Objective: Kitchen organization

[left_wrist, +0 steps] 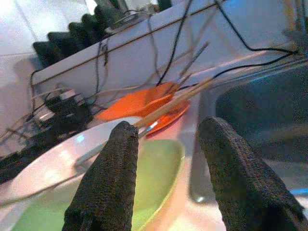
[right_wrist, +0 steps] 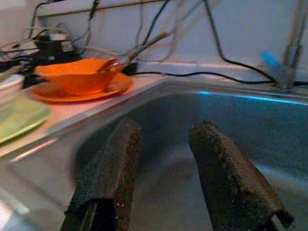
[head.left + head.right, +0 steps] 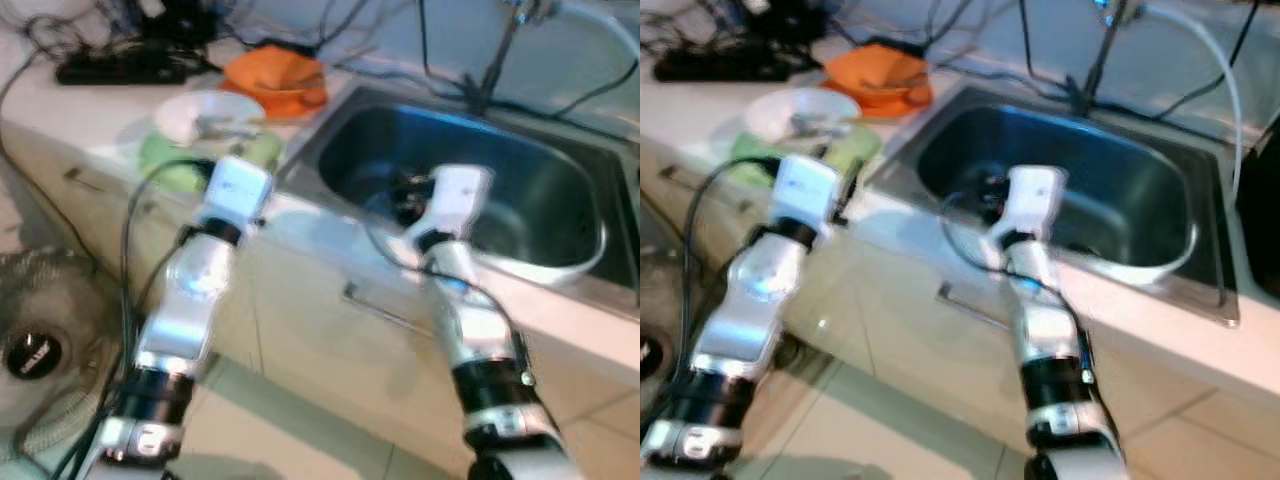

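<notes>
An orange bowl (image 3: 275, 72) sits on an orange plate (image 2: 48, 92) on the counter left of the steel sink (image 3: 560, 200). Nearer the counter's front, a white bowl (image 3: 205, 115) rests on a green plate (image 3: 170, 165). Chopsticks (image 1: 178, 98) lie across the white bowl toward the orange one. My left gripper (image 1: 168, 130) is open at the counter's front edge, low and close to the green plate, with nothing between its fingers. My right gripper (image 2: 166, 130) is open and empty over the sink's near left part.
A faucet (image 3: 510, 30) and a white hose (image 3: 1210, 50) stand behind the sink. Black cables and a power strip (image 3: 120, 68) crowd the back of the counter. A fan (image 3: 35, 350) stands on the floor at the left. A cabinet handle (image 3: 385, 305) lies below the counter edge.
</notes>
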### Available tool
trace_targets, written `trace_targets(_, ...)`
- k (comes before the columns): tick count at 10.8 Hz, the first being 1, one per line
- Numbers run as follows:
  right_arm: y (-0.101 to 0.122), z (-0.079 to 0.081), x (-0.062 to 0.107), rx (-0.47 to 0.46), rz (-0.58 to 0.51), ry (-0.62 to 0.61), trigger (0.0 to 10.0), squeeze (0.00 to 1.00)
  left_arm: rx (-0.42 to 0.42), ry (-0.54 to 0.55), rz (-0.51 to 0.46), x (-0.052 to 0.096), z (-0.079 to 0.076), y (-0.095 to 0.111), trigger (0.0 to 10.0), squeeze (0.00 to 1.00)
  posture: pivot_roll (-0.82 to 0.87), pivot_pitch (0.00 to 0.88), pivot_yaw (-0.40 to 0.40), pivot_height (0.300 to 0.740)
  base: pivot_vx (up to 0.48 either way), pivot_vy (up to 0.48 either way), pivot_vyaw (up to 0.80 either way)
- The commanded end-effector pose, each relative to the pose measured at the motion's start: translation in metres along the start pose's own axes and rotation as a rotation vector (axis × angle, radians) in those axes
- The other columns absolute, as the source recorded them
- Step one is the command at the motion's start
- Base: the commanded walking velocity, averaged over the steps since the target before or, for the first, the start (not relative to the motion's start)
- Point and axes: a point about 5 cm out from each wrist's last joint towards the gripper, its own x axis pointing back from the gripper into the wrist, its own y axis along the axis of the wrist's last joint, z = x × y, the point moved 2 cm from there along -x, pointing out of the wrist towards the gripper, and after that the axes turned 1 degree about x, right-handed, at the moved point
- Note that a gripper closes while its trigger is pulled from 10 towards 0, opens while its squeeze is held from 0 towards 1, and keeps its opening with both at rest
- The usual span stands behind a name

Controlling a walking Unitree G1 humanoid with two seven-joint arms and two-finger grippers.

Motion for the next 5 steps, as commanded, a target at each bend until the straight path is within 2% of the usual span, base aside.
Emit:
trace_targets(1,0.0049,-0.0144,-0.0005,0.0,-0.017,-0.041,10.0,0.0,0.008,-0.031,-0.013,-0.002,-0.0108,0.0044,10.0,0.0,-0.04,0.045,-0.061,0.74,0.311,0.0,0.0)
trace_targets(5,0.0046,-0.0127,-0.0003,0.013,-0.017,-0.033,10.0,0.0,0.009,-0.032,-0.017,-0.0017,-0.0115,0.0051,10.0,0.0,-0.04,0.045,-0.063,0.74,0.309,0.0,0.0)
